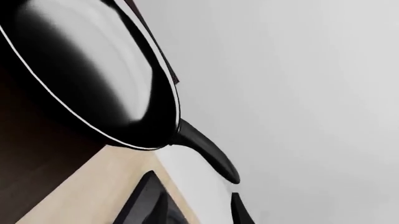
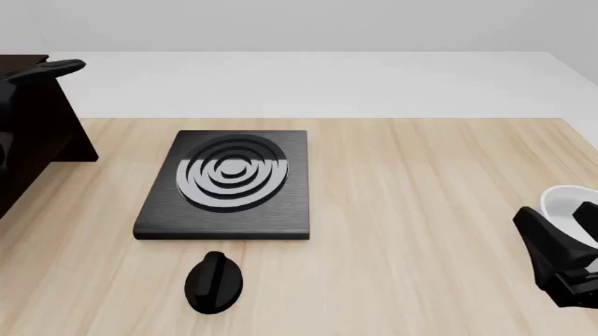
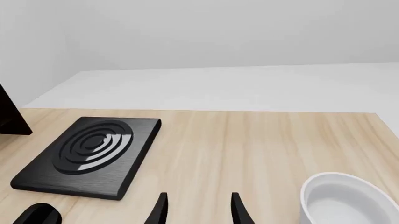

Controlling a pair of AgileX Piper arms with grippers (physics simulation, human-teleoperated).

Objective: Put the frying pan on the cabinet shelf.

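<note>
Frying pan rests on the dark cabinet shelf; white bowl holds nothing.

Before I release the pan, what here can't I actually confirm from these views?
- Frying pan: front view's left edge cuts it off; only the handle tip shows above the cabinet.
- Pan resting on the shelf: its underside is hidden in the left wrist view.
- Left gripper: cropped at the frame edge, jaws' state unclear.
</note>
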